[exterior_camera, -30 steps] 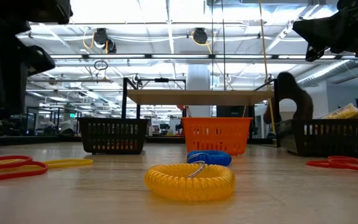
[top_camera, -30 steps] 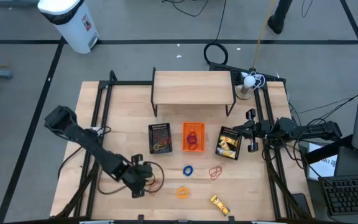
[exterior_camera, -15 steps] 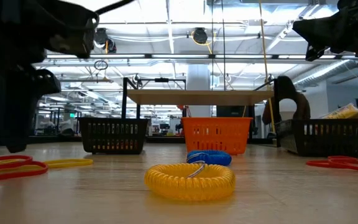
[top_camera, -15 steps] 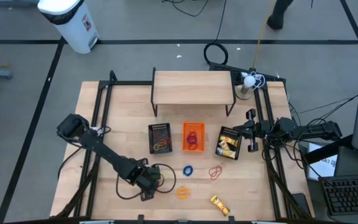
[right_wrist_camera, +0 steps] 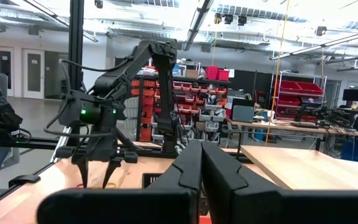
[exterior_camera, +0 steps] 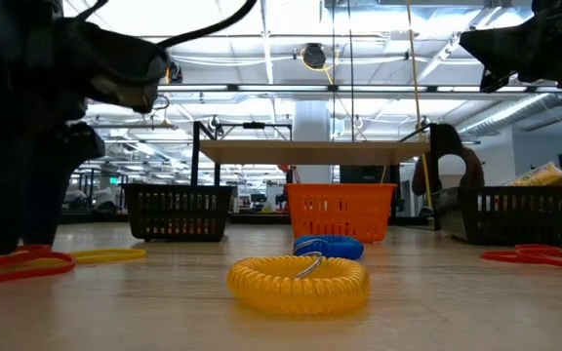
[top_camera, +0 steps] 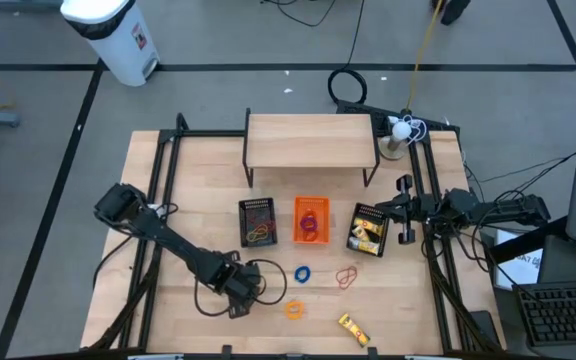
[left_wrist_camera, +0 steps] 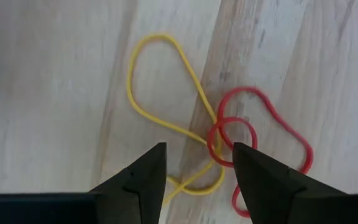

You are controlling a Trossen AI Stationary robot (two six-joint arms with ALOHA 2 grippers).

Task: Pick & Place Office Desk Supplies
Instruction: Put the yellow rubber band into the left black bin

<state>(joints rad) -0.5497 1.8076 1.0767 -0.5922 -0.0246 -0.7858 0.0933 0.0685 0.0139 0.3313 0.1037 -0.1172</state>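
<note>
A yellow rubber band (left_wrist_camera: pixel 160 106) and a red rubber band (left_wrist_camera: pixel 260 143) lie tangled on the table near its front left. My left gripper (left_wrist_camera: pixel 197 168) is open, points down close over them, and its fingers stand either side of the crossing; it also shows in the high view (top_camera: pixel 243 295) and the low view (exterior_camera: pixel 18 224). A blue ring (top_camera: pixel 302 273), an orange coil ring (top_camera: pixel 295 309), red rubber bands (top_camera: pixel 346 277) and a yellow oblong piece (top_camera: pixel 354 329) lie on the table. My right gripper (top_camera: pixel 405 210) is shut and waits at the right.
Two black mesh trays (top_camera: pixel 258 221) (top_camera: pixel 369 230) stand either side of an orange tray (top_camera: pixel 311 219) at mid-table. A wooden shelf (top_camera: pixel 311 140) stands at the back. In the low view the coil ring (exterior_camera: pixel 298 281) lies in front of the blue ring (exterior_camera: pixel 328 247).
My left gripper has gone down, and now stands close over the yellow and red rubber bands.
</note>
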